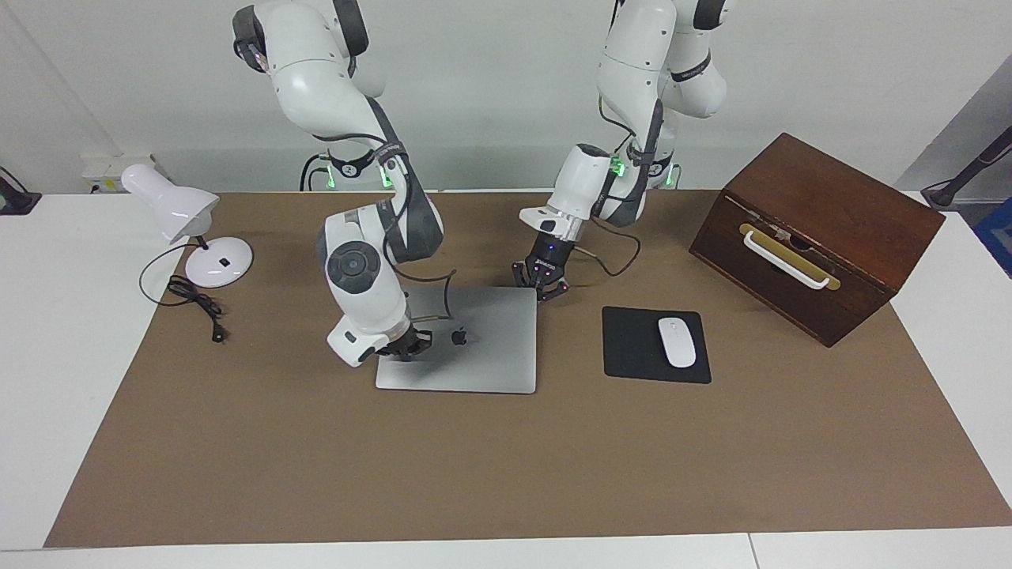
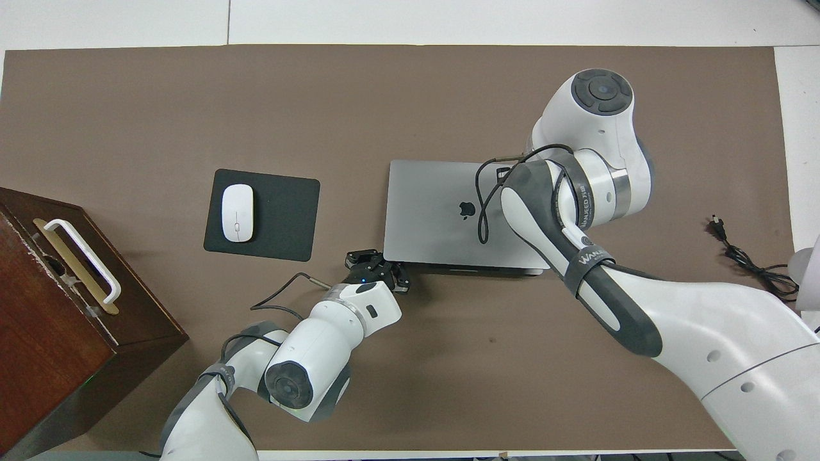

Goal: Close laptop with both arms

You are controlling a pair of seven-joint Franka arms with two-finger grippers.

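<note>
- The laptop [image 1: 466, 340] lies mid-worktop, its lid apparently pressed flat; the closing step seems almost finished.
- The right claw [image 1: 405, 345], fingers together, is set on the lid.
- The left claw [image 1: 545, 286], also together, is kept at a corner of the opening edge.
- Next, both claws should be opened.

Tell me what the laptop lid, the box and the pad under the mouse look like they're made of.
Laptop: likely brushed metal, matte silver-grey with a soft sheen. Box: dark stained wood, faint grain showing, pale handle. Mouse pad: flat matte black, probably fabric or rubber; cannot tell which.
</note>
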